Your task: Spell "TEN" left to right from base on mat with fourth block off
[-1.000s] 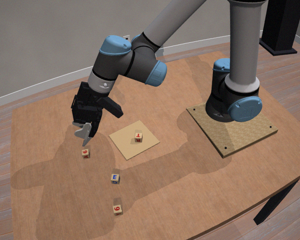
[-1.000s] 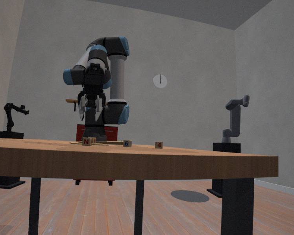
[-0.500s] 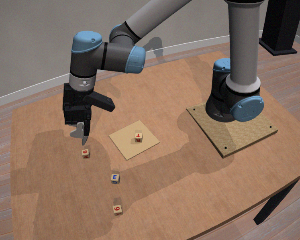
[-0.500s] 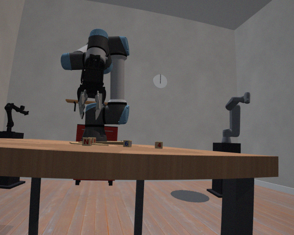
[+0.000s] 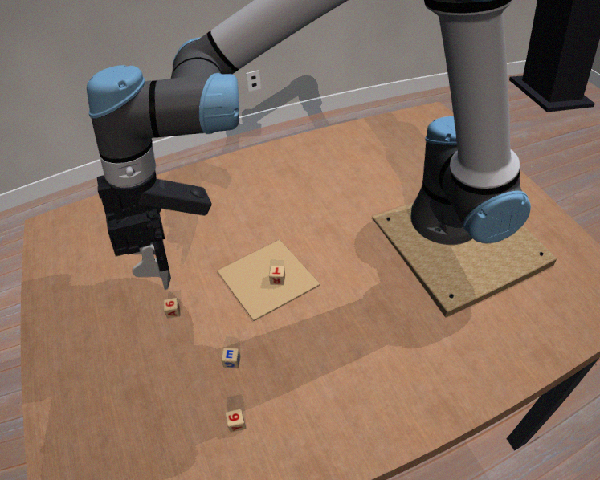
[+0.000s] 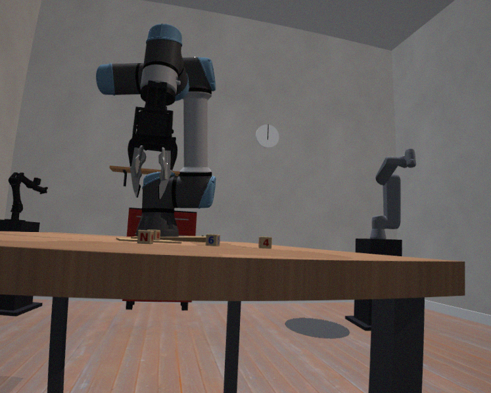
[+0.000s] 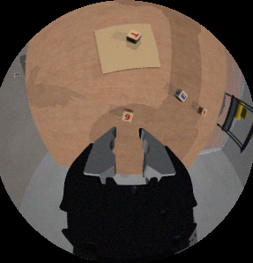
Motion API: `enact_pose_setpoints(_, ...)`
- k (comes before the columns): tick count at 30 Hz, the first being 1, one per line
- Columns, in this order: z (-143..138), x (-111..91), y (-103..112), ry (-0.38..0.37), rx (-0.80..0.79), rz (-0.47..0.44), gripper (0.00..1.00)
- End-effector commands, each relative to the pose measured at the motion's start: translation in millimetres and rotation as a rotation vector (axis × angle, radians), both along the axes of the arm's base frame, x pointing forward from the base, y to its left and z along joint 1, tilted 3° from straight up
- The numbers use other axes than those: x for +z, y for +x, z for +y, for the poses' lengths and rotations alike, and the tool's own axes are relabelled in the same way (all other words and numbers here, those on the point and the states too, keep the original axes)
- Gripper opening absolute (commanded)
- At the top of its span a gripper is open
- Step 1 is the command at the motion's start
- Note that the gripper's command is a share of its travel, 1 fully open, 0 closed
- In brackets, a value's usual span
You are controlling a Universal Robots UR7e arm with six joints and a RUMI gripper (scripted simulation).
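The gripper (image 5: 155, 276) (image 6: 148, 193) (image 7: 127, 128), its fingers apart around nothing, hangs above the N-sided block (image 5: 171, 307) (image 6: 144, 236) (image 7: 127, 116), probably to turn its N upward.

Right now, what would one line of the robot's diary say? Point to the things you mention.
gripper (image 5: 153, 281) (image 6: 148, 195) (image 7: 127, 128): open, holding nothing | T block (image 5: 277, 274) (image 7: 134, 35): on mat (image 5: 243, 278) (image 7: 109, 57) | E block (image 5: 230, 356) (image 7: 182, 95): off mat

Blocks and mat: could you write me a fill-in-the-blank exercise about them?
1. The block on the mat has the red letter ____ on top.
2. The blue letter atop another block is ____.
3. The exterior view's rightmost block shows the red number ____.
4. The tool holds ____.

Missing words: T; E; 4; nothing
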State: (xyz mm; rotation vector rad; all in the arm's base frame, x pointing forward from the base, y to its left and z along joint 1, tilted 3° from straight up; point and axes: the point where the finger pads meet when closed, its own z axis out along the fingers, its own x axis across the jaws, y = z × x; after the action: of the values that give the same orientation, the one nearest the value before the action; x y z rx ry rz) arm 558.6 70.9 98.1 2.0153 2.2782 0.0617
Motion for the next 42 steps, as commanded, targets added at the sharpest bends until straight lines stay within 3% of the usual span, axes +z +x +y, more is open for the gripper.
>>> enact_pose_setpoints(1, 1, 0, -2, -0.007, -0.004, 0.065, 0.25)
enact_pose_setpoints(12, 1, 1, -2, -0.01, -0.005, 0.086, 0.25)
enact_pose_setpoints(13, 1, 1, -2, -0.01, -0.005, 0.086, 1.0)
enact_pose_setpoints(24, 1, 1, -3, -0.009, -0.007, 0.085, 1.0)
enact_pose_setpoints(30, 2, -3, 10, 0.0, -0.158, 0.079, 1.0)
enact_pose_setpoints(34, 2, -3, 11, 0.001, -0.171, 0.078, 1.0)
enact_pose_setpoints(35, 2, -3, 11, 0.001, -0.171, 0.078, 0.37)
enact_pose_setpoints(42, 2, -2, 11, 0.001, -0.171, 0.077, 0.37)
